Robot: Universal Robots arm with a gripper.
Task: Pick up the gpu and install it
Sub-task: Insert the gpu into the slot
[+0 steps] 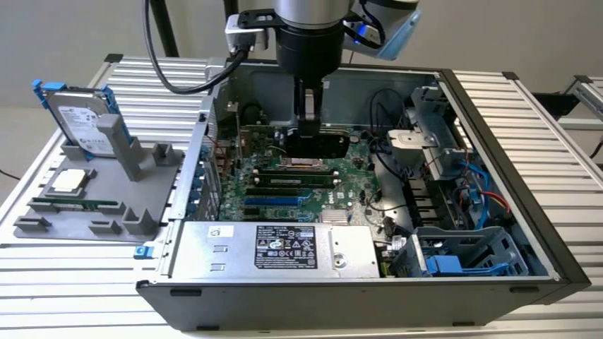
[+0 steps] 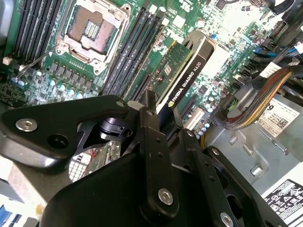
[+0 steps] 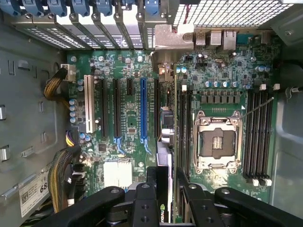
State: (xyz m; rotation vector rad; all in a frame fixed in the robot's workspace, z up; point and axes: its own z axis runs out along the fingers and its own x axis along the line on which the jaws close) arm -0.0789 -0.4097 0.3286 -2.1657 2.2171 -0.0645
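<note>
My gripper [image 1: 309, 138] reaches down into the open computer case and is shut on the gpu [image 1: 325, 146], a green card with a black cooler. In the second wrist view the gpu [image 2: 184, 71] stands on edge between my gripper's [image 2: 165, 120] black fingers [image 2: 150, 113], above the motherboard [image 2: 42, 75]. In the first wrist view the gpu [image 3: 164, 142] appears edge-on, running from my gripper [image 3: 165, 187] towards its silver end bracket [image 3: 166, 38] at the case's rear wall. It hangs between the blue expansion slot [image 3: 143, 109] and the memory slots [image 3: 182, 127]. Whether it touches a slot I cannot tell.
The empty processor socket [image 3: 218, 142] lies beside the card. A power supply [image 1: 282, 247], a drive cage [image 1: 471, 254] and cable bundles [image 3: 64, 175] crowd the case. At the exterior view's left a grey fixture [image 1: 141, 159] holds a hard drive [image 1: 80, 120], a processor [image 1: 70, 180] and a memory stick [image 1: 75, 205].
</note>
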